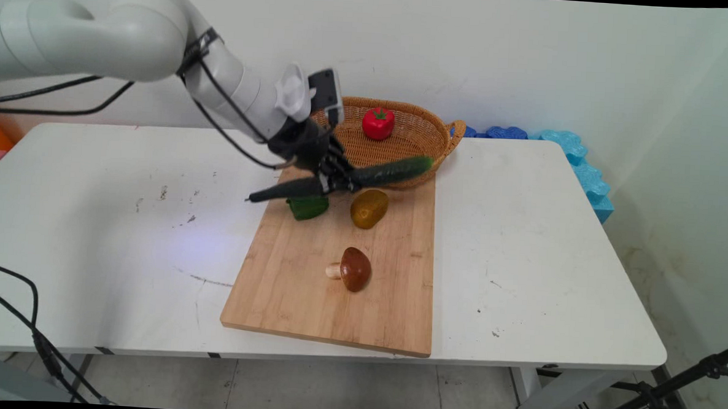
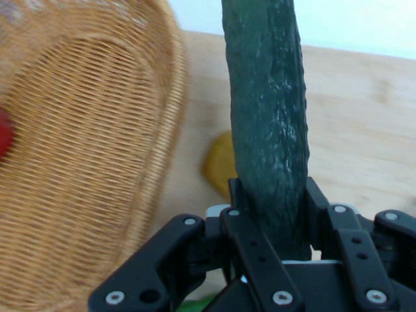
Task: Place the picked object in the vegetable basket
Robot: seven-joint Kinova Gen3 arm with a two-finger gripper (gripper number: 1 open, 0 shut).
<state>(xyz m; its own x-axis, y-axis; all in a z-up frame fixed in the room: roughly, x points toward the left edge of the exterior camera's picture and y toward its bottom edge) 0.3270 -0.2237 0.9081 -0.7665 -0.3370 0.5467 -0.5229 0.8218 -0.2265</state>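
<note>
My gripper (image 1: 334, 182) is shut on a long dark green cucumber (image 1: 365, 175), held in the air above the far end of the wooden cutting board (image 1: 311, 288). The cucumber's right tip reaches the front rim of the wicker basket (image 1: 425, 136). In the hand view the cucumber (image 2: 270, 123) runs up from between the fingers (image 2: 318, 201), with the basket (image 2: 84, 149) on the left. A red tomato (image 1: 378, 123) lies in the basket. Below the cucumber on the board lie a green pepper (image 1: 307, 207) and a yellow-brown fruit (image 1: 369, 208), also seen in the hand view (image 2: 218, 169).
A brown mushroom (image 1: 352, 268) lies near the middle of the board. Blue foam blocks (image 1: 578, 161) stand at the table's far right corner. Black cables (image 1: 33, 331) hang at the table's near left edge. A tripod leg (image 1: 669, 390) stands at the lower right.
</note>
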